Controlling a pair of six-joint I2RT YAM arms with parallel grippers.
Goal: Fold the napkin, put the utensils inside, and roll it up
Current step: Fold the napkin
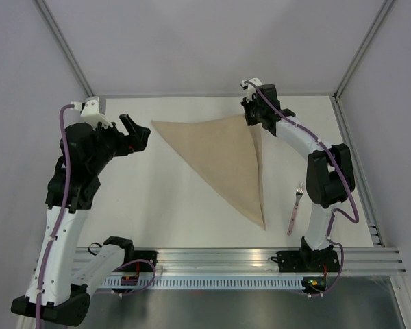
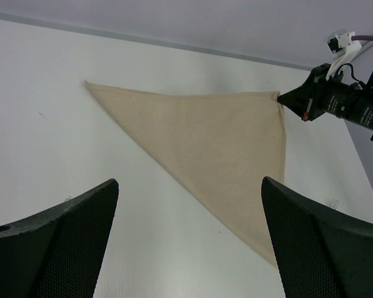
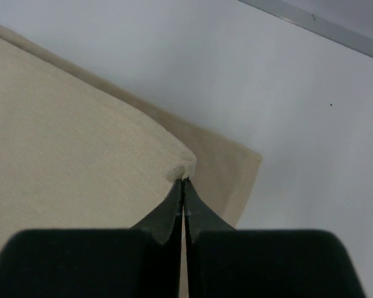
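napkin [image 1: 222, 157] lies at ctr of table [image 1: 157, 205], folded to a triangle; fold step looks near done, fork placement & roll-up remain. right gripper [image 1: 251, 118], jaws pressed together, pinches upper layer's corner at napkin's 1 o'clock. left gripper [image 1: 135, 131], jaws spread, empty, hangs just off 10 o'clock corner. fork [image 1: 294, 209] lies apart at 4 o'clock.

in the left wrist view the napkin [image 2: 217, 143] has its near corner slipping behind one of the left gripper [image 2: 189, 182] fingers [image 2: 323, 248], both fingers cut off by the bottom edge. from above, the fork [image 1: 294, 209] tines are too small to count.
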